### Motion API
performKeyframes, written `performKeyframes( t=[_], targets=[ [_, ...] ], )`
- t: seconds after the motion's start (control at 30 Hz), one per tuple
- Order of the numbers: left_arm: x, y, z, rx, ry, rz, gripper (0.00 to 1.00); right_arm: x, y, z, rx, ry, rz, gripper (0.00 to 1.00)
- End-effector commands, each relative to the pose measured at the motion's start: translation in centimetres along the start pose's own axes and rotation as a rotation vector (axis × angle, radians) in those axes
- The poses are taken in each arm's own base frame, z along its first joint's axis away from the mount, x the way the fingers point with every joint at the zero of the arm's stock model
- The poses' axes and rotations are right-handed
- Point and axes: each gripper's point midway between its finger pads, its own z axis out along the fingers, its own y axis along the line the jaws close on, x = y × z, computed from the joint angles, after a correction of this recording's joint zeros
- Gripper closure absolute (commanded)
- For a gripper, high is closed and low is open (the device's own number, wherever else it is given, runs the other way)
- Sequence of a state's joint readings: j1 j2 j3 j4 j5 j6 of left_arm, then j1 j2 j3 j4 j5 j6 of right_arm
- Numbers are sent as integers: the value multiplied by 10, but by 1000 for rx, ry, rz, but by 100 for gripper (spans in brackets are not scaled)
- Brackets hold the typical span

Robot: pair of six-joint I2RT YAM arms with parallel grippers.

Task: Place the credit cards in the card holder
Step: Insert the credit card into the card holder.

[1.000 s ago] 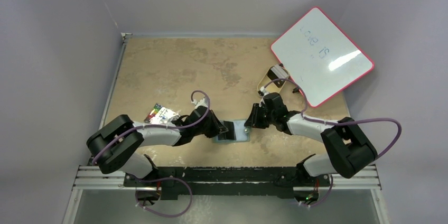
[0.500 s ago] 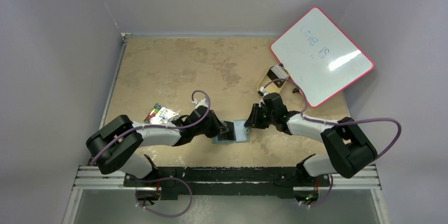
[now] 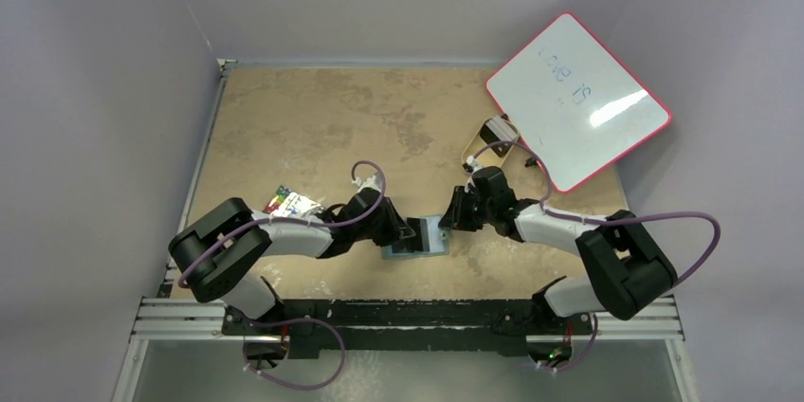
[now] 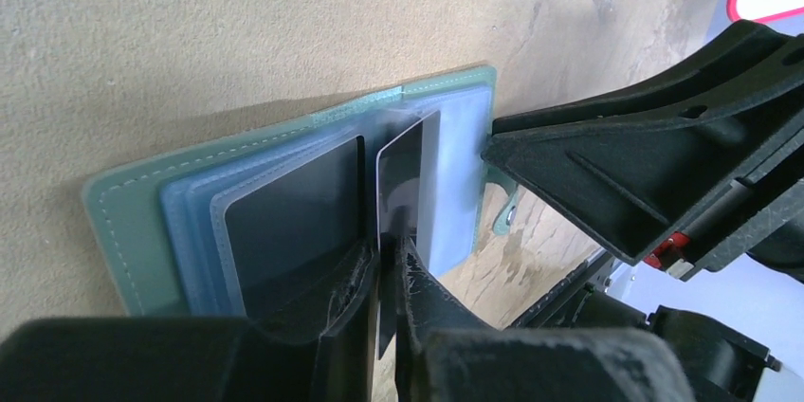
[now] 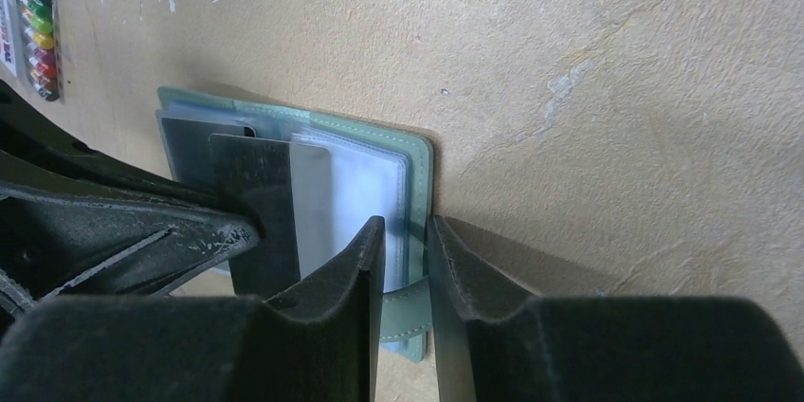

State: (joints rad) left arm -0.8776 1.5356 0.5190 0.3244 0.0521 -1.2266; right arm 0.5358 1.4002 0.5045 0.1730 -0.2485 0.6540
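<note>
Clenching the left gripper (image 4: 384,269) on a dark credit card (image 4: 400,174), edge-on, and poking its far end over the open card holder (image 4: 118,222) lying flat just ahead of the fingertips. Bracing the holder's opposite edge with the right gripper (image 5: 406,264), jaws slightly apart astride the snap tab (image 5: 403,331), gripping or merely pinning being impossible to tell. Judging it best: lining the card up with the clear sleeve (image 4: 460,184) mouth, sliding straight ahead, loosening only once seated.

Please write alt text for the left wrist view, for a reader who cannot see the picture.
The left tool pinches a dark card, held on edge over an open green card holder on a tan table. A second dark card lies in a clear sleeve, and the right tool touches the holder's right edge.
</note>
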Motion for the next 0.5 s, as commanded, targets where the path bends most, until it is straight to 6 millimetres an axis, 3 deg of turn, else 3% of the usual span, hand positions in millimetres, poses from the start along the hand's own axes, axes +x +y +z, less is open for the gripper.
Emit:
performKeyframes(
  t=[0.0,0.17,0.47],
  targets=[
    [-1,-1,2,-29,2,61,86,-7,4,-4,8,-11,-23,73],
    [-11,1,-4,-80,-38,89,70,-16,7,-16,30,-36,-37,69],
    [-15,0,-5,-98,-55,104,62,-10,13,-21,-14,-30,-30,66]
  ],
)
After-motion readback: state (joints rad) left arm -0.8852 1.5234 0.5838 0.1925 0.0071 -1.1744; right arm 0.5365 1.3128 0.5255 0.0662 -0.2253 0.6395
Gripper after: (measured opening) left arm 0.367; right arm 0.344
